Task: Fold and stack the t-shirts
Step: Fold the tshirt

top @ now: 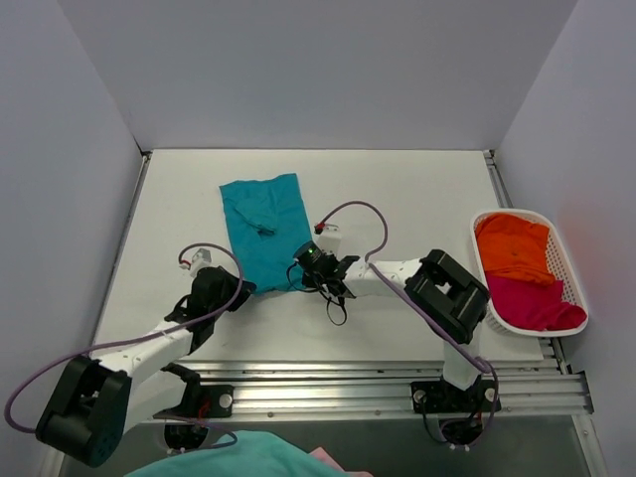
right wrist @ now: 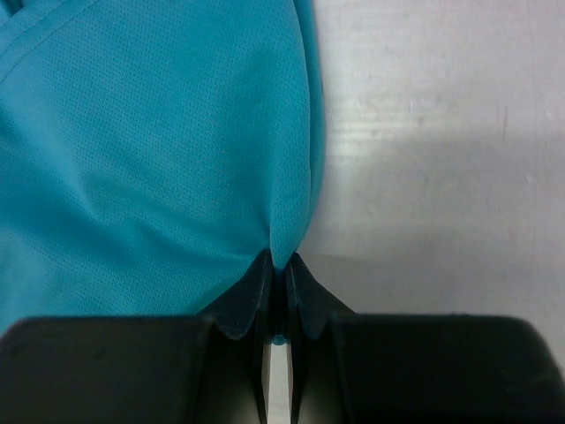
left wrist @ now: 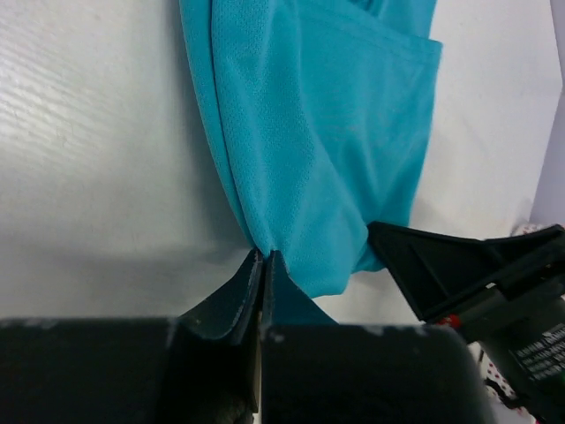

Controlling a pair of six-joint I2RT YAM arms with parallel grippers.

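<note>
Overhead first: the teal t-shirt [top: 263,231] lies as a long folded strip in the middle of the tabletop [top: 397,199], and both arms are down at its lower edge, the left claw [top: 244,287] on the lower-left corner, the right claw [top: 301,281] on the lower-right. The orange t-shirt [top: 512,248] and magenta t-shirt [top: 532,303] wait in the white basket [top: 479,221] at the right edge. Left wrist now: the left claw [left wrist: 262,261] is clenched on a thin gather of the teal t-shirt [left wrist: 327,132], and the black shape at lower right is probably the other claw, very close. Right wrist: the right claw [right wrist: 282,261] is pinched on a fold of the teal t-shirt [right wrist: 150,159], bare tabletop [right wrist: 441,132] to the right. The danger: both bites look shallow, so a quick lift could shed the cloth, and uneven travel would skew the fold or bump the claws. There's open tabletop above the strip, and the basket is well clear.
</note>
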